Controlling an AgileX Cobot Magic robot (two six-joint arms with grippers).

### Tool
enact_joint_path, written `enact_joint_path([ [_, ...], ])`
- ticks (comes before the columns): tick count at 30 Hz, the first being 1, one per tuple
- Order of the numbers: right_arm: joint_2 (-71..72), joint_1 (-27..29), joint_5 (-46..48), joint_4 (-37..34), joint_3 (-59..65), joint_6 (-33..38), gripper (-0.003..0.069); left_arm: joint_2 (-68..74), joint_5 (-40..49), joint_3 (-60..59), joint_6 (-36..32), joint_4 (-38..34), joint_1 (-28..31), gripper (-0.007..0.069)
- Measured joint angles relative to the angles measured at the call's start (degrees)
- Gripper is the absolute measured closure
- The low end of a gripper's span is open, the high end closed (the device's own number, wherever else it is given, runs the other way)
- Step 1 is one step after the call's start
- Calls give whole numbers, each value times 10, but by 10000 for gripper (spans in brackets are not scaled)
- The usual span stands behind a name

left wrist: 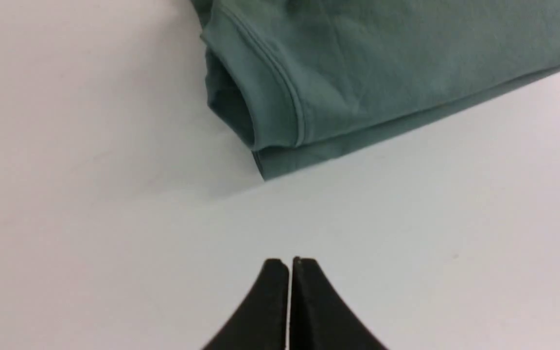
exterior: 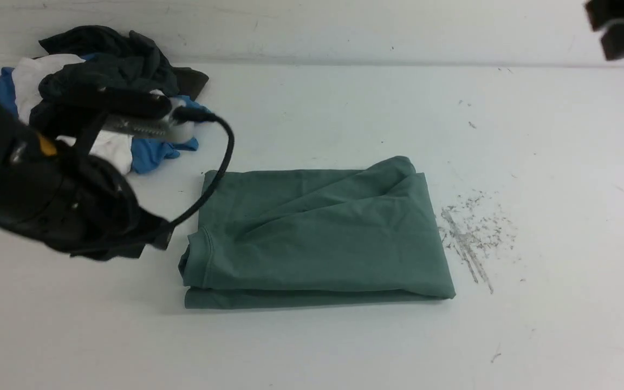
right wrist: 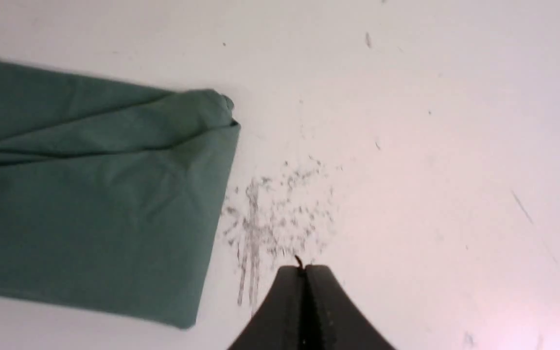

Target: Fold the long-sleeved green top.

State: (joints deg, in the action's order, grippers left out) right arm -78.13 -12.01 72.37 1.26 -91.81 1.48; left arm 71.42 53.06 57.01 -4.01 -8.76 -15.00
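Note:
The green long-sleeved top (exterior: 317,233) lies folded into a flat rectangle in the middle of the white table, with a stitched hem at its near left corner (left wrist: 280,82). My left gripper (left wrist: 289,262) is shut and holds nothing. It hovers over bare table just off that near left corner, apart from the cloth. My left arm (exterior: 46,195) fills the left side of the front view. My right gripper (right wrist: 303,268) is also shut, with a tiny dark thread at its tip. It stays above the table to the right of the top's right edge (right wrist: 212,204).
A heap of dark grey, white and blue garments (exterior: 101,81) lies at the back left, partly behind my left arm. Grey scuff marks (exterior: 469,233) cover the table right of the top. My right arm (exterior: 621,27) shows at the upper right corner.

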Motion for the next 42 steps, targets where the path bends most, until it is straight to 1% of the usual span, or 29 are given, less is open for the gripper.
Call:
enact_joint_path([
  [3,69,1,-11,0,65,-1,673,-40,-7,-35,4,0,0,629],
  [4,116,1,-30,0,106,-1,673,-73,-7,-58,9,0,0,629],
  [5,129,1,-36,0,118,-2,673,-81,-7,-61,10,0,0,629],
  [6,186,1,-72,0,173,-8,673,-118,-7,-84,19,-1,0,629],
  [8,261,1,-121,0,236,-15,673,-155,-8,-104,28,-1,0,629],
  [9,268,1,-121,0,236,-18,673,-159,-8,-104,28,-1,0,629],
  [12,425,1,-235,2,361,-30,673,-231,-31,-140,46,-1,0,629],
  [13,425,1,-242,2,368,-30,673,-238,-33,-142,46,-1,0,629],
  [14,504,1,-303,2,422,-44,673,-267,-46,-156,48,0,0,629],
  [17,617,1,-420,2,521,-72,673,-307,-72,-180,49,0,0,629],
  [20,701,1,-497,2,593,-87,673,-337,-93,-202,49,0,0,629],
  [22,743,1,-532,2,632,-90,673,-348,-100,-214,49,0,0,629],
  [25,762,1,-571,2,677,-90,673,-354,-107,-234,50,-1,0,629],
  [31,762,1,-587,2,696,-90,673,-372,-106,-245,50,-12,0,629],
  [37,762,1,-590,2,696,-90,673,-474,-107,-258,48,-23,0,629],
  [42,762,1,-590,2,696,-90,673,-597,-109,-305,58,3,0,629],
])
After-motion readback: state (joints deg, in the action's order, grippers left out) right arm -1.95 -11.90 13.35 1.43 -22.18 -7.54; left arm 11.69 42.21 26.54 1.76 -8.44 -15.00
